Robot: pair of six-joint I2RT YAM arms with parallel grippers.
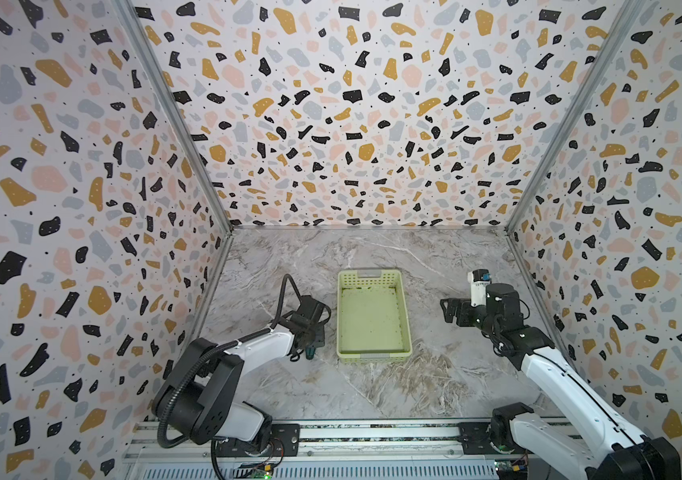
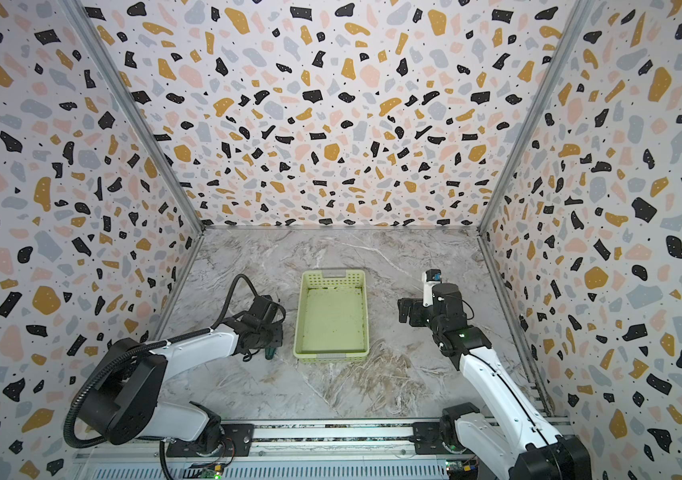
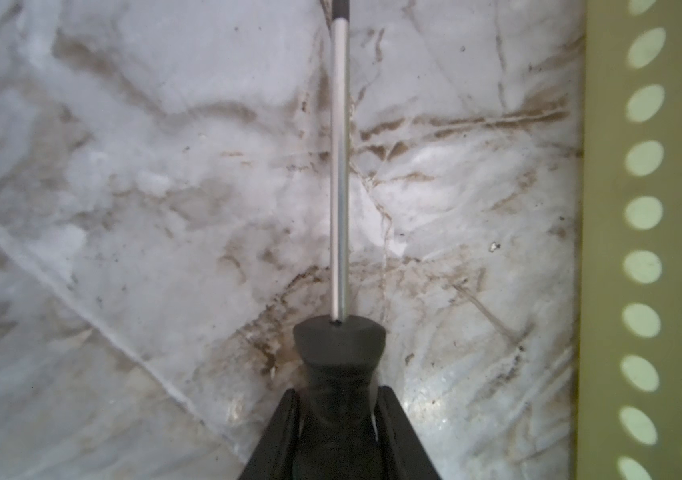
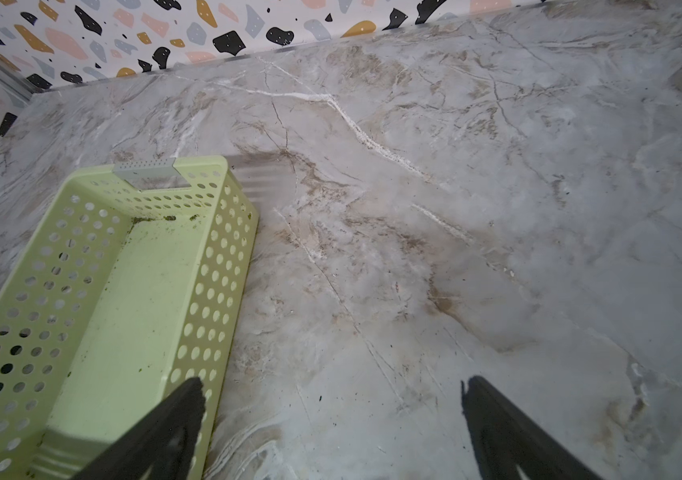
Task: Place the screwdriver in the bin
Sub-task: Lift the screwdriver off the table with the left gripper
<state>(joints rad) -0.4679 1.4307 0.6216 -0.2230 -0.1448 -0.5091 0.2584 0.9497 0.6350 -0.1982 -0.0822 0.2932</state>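
- The left pincer (image 3: 338,391) is pinching the screwdriver (image 3: 339,249): its two black fingers (image 3: 285,419) press on the dark handle from both sides.
- In the left wrist view the handle's flared front end stands just past the fingertips. From there the thin silver shaft runs straight away from the pincer, along its middle line.
- The screwdriver is outside the bin (image 3: 605,249), near its perforated long wall and about parallel to it. A strip of marble tabletop (image 3: 476,208) shows between them.
- I cannot tell whether the screwdriver rests on the tabletop or is already a little above it.
- In both top views only the green end of the handle (image 1: 311,353) (image 2: 269,354) shows, under the left pincer (image 1: 309,332). It is just left of the bin (image 1: 370,320), close to the bin's near corner.
- Nothing lies inside the bin (image 4: 135,299); only small dark specks are on its floor.
- The right pincer (image 4: 333,386) is spread wide and holds nothing. It hangs to the right of the bin, apart from it, above the tabletop (image 1: 372,386).
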